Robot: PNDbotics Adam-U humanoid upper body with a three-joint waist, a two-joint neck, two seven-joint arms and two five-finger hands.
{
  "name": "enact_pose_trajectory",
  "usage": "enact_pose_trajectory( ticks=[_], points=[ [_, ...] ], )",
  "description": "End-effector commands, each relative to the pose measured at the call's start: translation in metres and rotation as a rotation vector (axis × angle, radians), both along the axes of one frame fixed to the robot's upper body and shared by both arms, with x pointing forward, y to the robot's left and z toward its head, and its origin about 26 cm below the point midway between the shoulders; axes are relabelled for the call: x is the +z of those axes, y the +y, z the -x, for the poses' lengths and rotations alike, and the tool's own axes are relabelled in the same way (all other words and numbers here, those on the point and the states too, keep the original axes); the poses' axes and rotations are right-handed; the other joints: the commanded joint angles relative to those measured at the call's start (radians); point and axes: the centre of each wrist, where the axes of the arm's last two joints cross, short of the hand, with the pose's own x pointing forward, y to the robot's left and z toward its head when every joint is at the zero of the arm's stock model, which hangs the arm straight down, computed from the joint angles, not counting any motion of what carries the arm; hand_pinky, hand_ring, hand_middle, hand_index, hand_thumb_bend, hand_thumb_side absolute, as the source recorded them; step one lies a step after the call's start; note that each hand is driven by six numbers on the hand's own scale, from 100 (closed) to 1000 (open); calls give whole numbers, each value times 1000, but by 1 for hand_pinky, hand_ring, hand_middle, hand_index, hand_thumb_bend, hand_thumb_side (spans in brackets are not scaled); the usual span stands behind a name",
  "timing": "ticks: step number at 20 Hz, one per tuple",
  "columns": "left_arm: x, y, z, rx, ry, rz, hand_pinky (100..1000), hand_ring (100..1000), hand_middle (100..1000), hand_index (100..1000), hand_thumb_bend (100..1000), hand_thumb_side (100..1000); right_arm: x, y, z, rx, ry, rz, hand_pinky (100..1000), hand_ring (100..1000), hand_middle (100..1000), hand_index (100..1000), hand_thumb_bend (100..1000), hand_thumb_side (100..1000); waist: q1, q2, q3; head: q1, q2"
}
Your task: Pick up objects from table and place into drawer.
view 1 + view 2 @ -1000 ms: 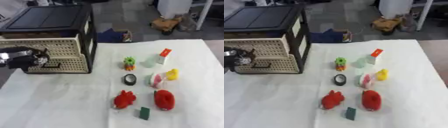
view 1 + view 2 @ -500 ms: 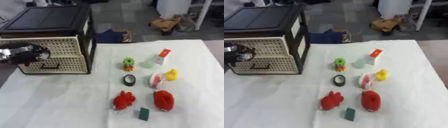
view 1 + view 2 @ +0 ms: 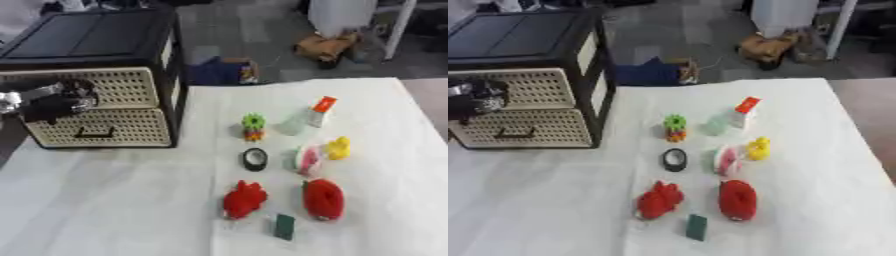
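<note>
Two drawers sit in the black cabinet (image 3: 96,75) at the left of the white table (image 3: 114,210), and both fronts look closed from my view. I have the left hand (image 3: 54,102) in front of the upper drawer (image 3: 118,87), just above the lower drawer (image 3: 101,127) with its dark handle (image 3: 93,133). The fingers look curled, but I cannot tell if they hold anything; maybe they are there to work a drawer front. My right hand shows in no view.

All the objects lie on the table right of the cabinet, well apart from it, so none is in a drawer as far as I see: a red lump (image 3: 323,198), a red toy (image 3: 244,198), a pink-white piece (image 3: 307,160), a white box with red top (image 3: 319,111), a yellow duck (image 3: 338,148), a green-orange toy (image 3: 254,126), a black ring (image 3: 255,158), and a dark green block (image 3: 284,226).
</note>
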Motion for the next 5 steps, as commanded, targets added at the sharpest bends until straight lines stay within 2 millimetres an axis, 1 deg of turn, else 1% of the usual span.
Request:
enact_pose_trajectory(
  ticks=[1,3,5],
  points=[
    [9,2,8,-33,-11,-11,494,714,755,946,100,1000,10,-1,4,0,-30,16,739,727,693,844,100,1000,-8,-28,3,-59,24],
    [10,-2,16,-72,-6,-17,454,677,718,926,100,1000,10,-1,4,2,-29,16,739,727,694,844,100,1000,-14,-35,6,-107,38],
    [12,-6,25,-114,-10,-13,401,629,679,897,100,1000,10,0,3,5,-25,15,739,728,694,844,100,1000,-20,-44,11,-140,48]
  ],
)
